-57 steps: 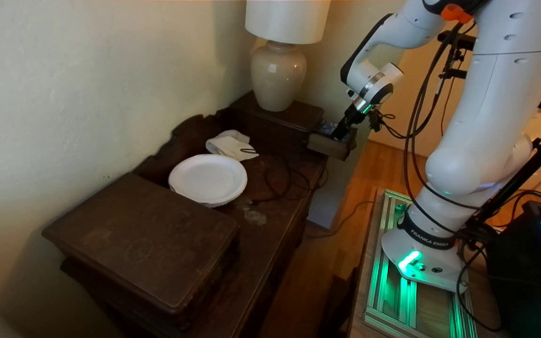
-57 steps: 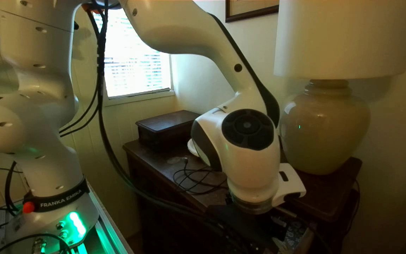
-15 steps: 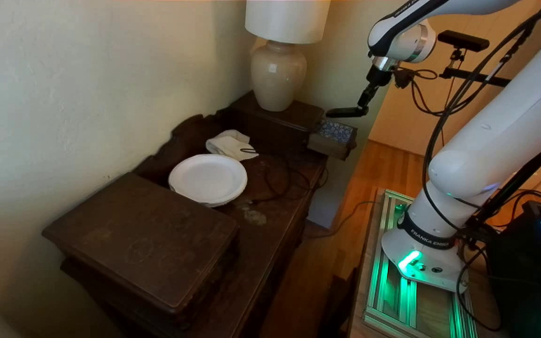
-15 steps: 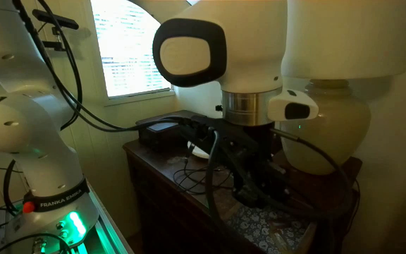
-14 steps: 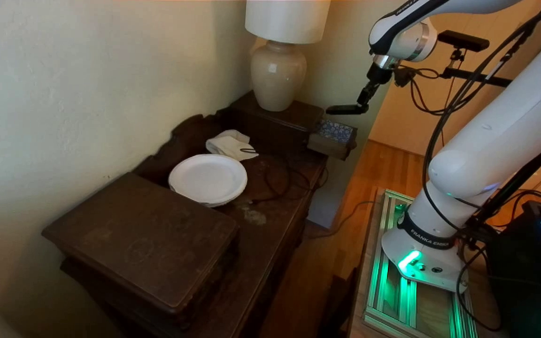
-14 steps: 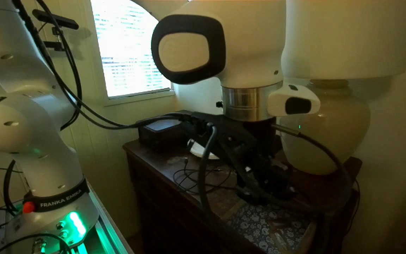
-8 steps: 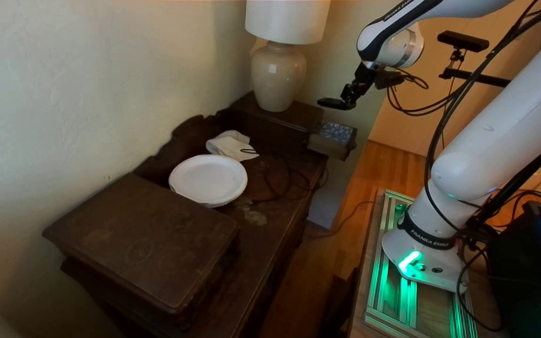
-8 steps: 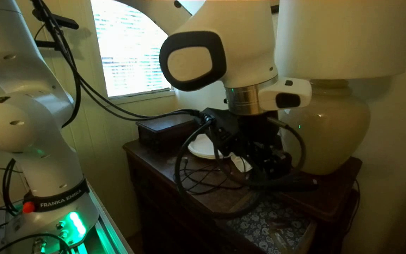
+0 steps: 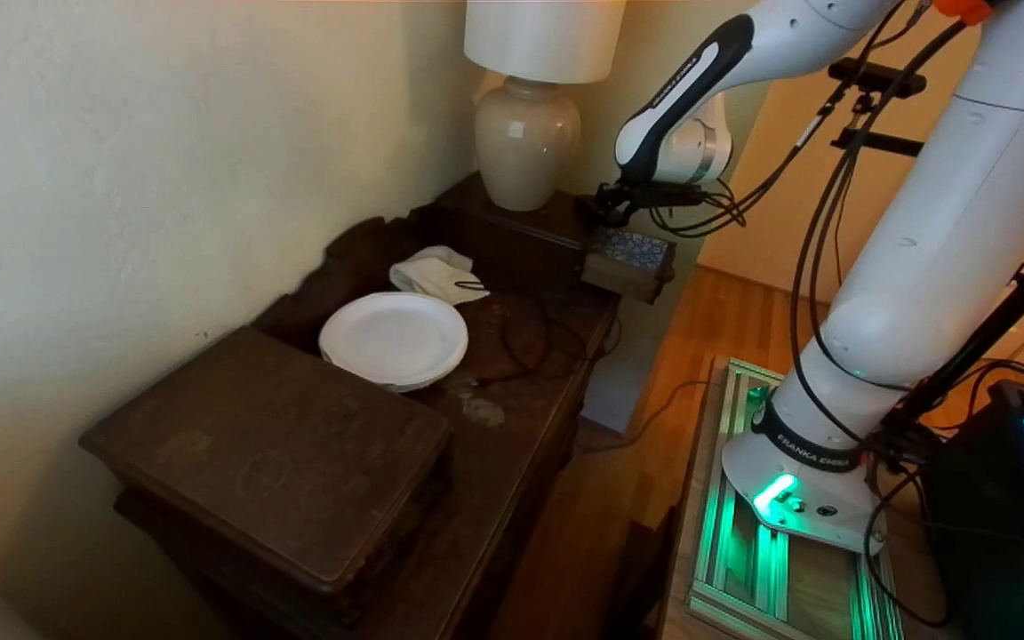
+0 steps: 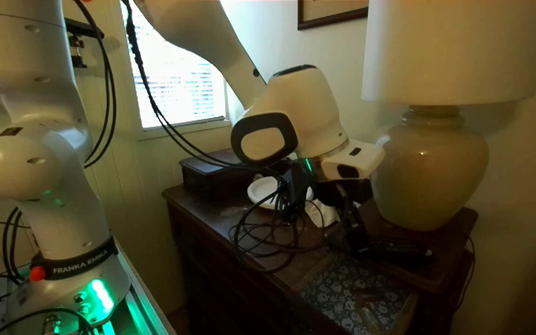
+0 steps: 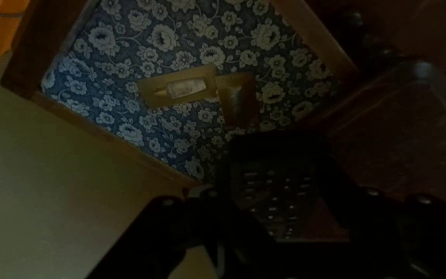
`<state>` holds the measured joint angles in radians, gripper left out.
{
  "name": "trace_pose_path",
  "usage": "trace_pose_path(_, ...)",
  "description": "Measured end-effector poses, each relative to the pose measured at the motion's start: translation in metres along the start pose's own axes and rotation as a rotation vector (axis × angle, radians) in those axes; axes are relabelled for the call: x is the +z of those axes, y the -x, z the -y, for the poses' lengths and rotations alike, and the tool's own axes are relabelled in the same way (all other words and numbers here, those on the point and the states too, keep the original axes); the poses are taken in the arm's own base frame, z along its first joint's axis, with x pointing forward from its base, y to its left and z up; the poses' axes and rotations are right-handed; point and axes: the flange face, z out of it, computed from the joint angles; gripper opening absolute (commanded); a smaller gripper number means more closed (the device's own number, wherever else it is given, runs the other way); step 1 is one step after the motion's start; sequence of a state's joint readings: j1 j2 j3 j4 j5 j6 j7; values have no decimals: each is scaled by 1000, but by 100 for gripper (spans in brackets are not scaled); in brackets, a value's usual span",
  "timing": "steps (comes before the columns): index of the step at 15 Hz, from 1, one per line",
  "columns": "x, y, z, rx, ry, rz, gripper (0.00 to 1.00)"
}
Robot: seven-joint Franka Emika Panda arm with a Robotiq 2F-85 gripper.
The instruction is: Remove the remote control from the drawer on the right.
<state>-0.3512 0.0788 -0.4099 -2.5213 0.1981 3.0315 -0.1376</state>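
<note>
My gripper [image 10: 352, 230] is shut on a black remote control [image 10: 400, 247], whose rows of pale buttons show between the fingers in the wrist view [image 11: 271, 186]. The gripper is low at the edge of the dark wooden stand under the lamp, beside and above the drawer. I cannot tell whether the remote control touches the stand. In an exterior view the gripper [image 9: 603, 209] is a dark shape against the stand. The small drawer [image 9: 620, 276] is pulled open, with a blue floral lining. Its wooden rim [image 11: 310, 29] shows in the wrist view.
A brown card-like packet [image 11: 145, 91] and a small brown piece [image 11: 238, 99] lie in the drawer. The lamp [image 9: 527, 133] stands on the stand [image 9: 476, 200]. White plates [image 9: 395, 340], a cloth [image 9: 432, 274], loose cables [image 10: 258, 239] and a dark box [image 9: 268, 453] are on the dresser.
Earlier my gripper was down in the drawer, then up above it with the remote control. In the last second it moved sideways and down with it to the stand, and the wrist turned.
</note>
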Motion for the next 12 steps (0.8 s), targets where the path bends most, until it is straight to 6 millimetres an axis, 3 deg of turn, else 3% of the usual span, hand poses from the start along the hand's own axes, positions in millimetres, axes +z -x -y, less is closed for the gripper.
trace_pose_path(2,14,0,2,72,28,-37,36)
trace_pose_path(6,21,-7,10,176,32,-83,36)
trace_pose_path(12,24,-14,43,225,-2,-89,36)
